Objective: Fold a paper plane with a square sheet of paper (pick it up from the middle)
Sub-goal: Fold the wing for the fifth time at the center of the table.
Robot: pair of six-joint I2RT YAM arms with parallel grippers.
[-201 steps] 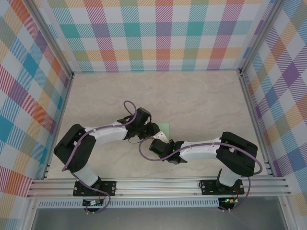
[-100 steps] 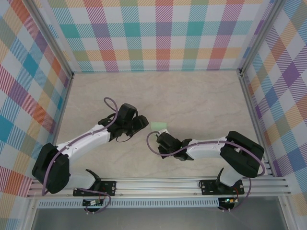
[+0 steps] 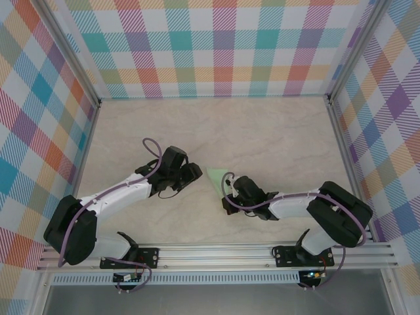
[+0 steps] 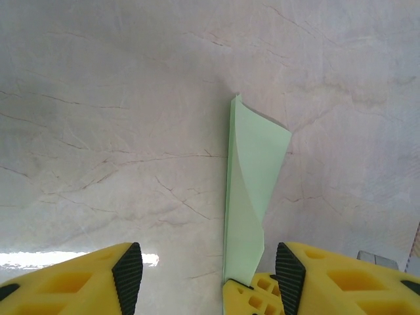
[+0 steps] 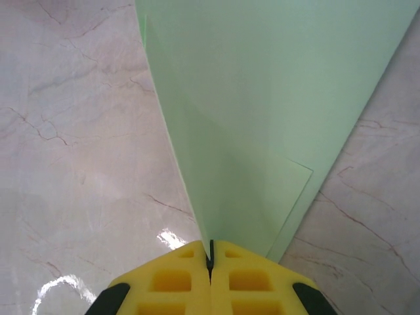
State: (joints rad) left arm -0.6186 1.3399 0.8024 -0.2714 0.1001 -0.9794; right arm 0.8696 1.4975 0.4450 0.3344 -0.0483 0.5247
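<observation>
Since a second ago the left arm has been pulling back to its own side, no longer huddled with the right one over the paper. The right arm has been sliding toward its own side with the paper, which is now showing a pointed wedge outline instead of a small green patch. In the top view I'm seeing the left end effector (image 3: 190, 172) sitting just left of table centre, near the paper plane (image 3: 215, 176) but apart from it. Its jaws are standing well apart with nothing between the pads, and its own wrist view confirms this: left end effector (image 4: 209, 279) is gaping, and beyond it the paper plane (image 4: 252, 177) is showing as a slim upright sliver. The right end effector (image 3: 226, 190) is sitting just right of centre, jaws fully pinched on the narrow end of the plane. In the left wrist view the right end effector (image 4: 246, 296) is peeking in at the bottom edge with the paper rising out of it. In the right wrist view the right end effector (image 5: 210, 252) is clamping the paper plane (image 5: 262, 118), which is fanning out wider away from the fingers, with an overlapping folded layer showing. The wide end is pointing toward the far left over the table (image 3: 275, 131). I can't tell whether the paper is touching the table.
</observation>
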